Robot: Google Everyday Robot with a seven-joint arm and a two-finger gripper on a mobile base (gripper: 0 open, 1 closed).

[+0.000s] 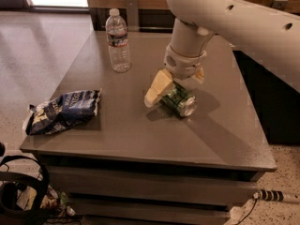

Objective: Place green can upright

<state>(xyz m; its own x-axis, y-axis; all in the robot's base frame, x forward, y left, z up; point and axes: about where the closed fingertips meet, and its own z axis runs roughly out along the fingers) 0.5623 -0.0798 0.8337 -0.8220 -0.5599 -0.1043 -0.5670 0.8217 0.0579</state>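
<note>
Not done. Seeing small green aluminium can [179,100] on its side, mid grey-brown table [140,139]. Seeing cream two-finger gripper [176,87] low over it, spread apart and straddling, not visibly clamped. Left: close on can, tip onto base, release.

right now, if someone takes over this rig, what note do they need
Pincer: low over the middle of the table, right at the green can; whether it holds the can is unclear.
Green can: lying on its side on the table, apart from the water bottle and the chip bag.
Done: pincer is at the can.
Left: stand the can upright, let go, pull away.
</note>
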